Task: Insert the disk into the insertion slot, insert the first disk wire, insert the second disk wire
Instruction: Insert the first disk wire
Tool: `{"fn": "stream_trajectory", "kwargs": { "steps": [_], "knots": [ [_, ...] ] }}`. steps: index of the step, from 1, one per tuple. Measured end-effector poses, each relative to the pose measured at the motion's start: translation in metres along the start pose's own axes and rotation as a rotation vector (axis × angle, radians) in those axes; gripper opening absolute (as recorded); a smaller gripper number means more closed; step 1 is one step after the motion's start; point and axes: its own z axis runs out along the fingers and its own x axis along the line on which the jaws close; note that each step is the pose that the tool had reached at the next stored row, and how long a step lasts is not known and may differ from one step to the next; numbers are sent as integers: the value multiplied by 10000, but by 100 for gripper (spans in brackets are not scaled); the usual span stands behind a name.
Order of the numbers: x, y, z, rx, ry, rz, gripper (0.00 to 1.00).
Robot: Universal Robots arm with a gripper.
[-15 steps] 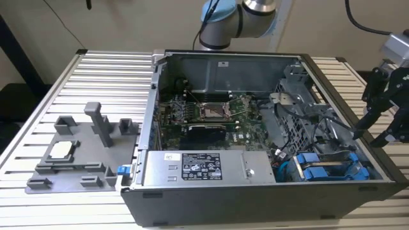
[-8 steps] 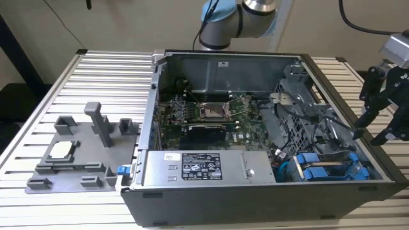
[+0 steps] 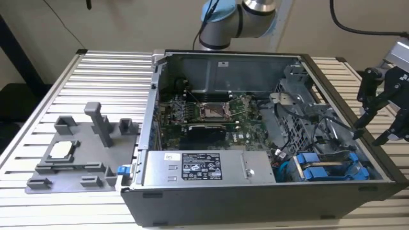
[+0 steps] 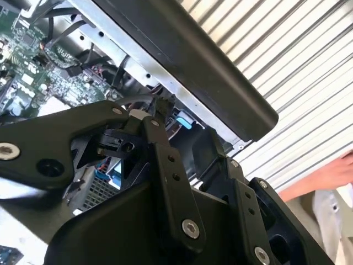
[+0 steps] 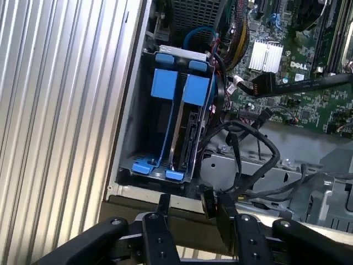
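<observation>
Blue-framed disk (image 5: 187,135) is sitting in its bay. The tool (image 5: 193,203) is hanging open, gripping nothing, beside the black wires (image 5: 253,132). Squaring onto one connector is looking wise.

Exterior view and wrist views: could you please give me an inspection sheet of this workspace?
Surface: slatted metal table, carrying an open computer case.
Job's things: disk seated in the drive cage beside a second blue carrier.
Clutter: grey fixture plate at the exterior view's left.
Gripper: gripper open, empty, over the case edge near the cage.
Cables: black cables loop loose beside the cage.
Surroundings: a person's hand by the table.
</observation>
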Motion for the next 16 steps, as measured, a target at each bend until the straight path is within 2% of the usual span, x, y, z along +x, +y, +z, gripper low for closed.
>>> {"fn": "stream_trajectory", "kwargs": {
  "steps": [4,11,16],
  "knots": [
    [-3,11,4,14,12,-480,47],
    [-6,25,7,18,23,-860,47],
    [-9,36,8,19,28,-962,47]
  ]
}}
